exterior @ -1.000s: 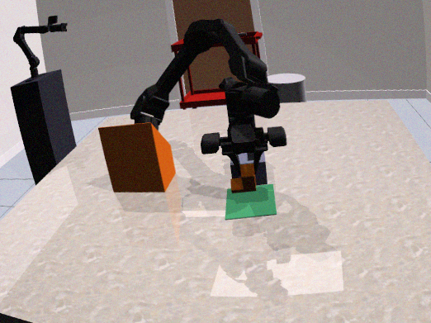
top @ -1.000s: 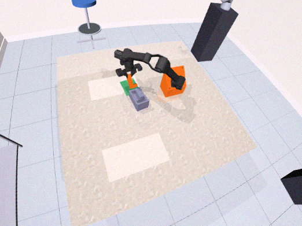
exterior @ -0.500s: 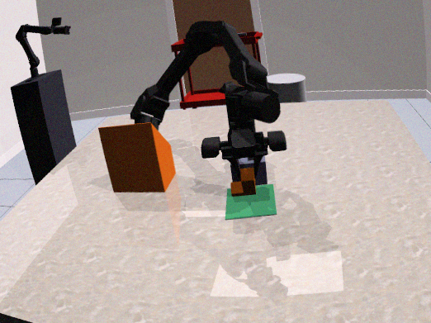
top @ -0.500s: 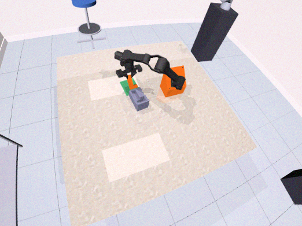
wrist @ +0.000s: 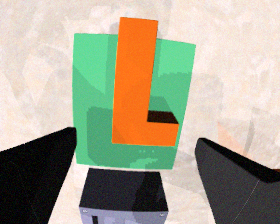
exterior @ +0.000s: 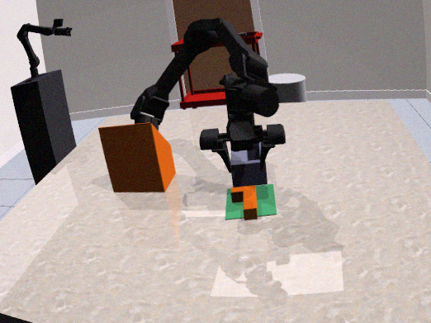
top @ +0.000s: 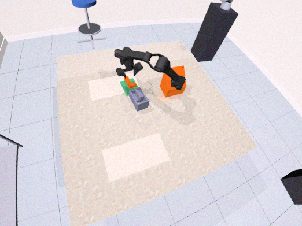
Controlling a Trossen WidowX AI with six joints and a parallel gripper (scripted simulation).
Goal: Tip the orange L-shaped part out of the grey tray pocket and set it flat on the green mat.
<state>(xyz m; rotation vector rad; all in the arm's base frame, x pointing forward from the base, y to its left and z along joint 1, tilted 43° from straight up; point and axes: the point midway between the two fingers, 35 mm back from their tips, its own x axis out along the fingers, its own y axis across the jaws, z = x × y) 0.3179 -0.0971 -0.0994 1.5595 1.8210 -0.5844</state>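
Observation:
The orange L-shaped part [top: 130,82] [exterior: 248,200] [wrist: 133,85] lies flat on the green mat [top: 124,87] [exterior: 267,203] [wrist: 91,85], its long arm running across the mat and its short foot toward the tray. The grey tray [top: 139,99] [exterior: 248,175] [wrist: 124,223] stands right beside the mat, its pocket empty. My gripper [top: 129,72] [exterior: 246,163] [wrist: 138,141] is open and hangs a little above the part, fingers spread to either side and clear of it.
The arm rises from an orange block [exterior: 136,158] beside the tray. A black pedestal [top: 213,32] [exterior: 41,118], a blue stool [top: 84,2], a red rack [exterior: 198,97] and a grey cylinder [exterior: 287,87] stand off the table.

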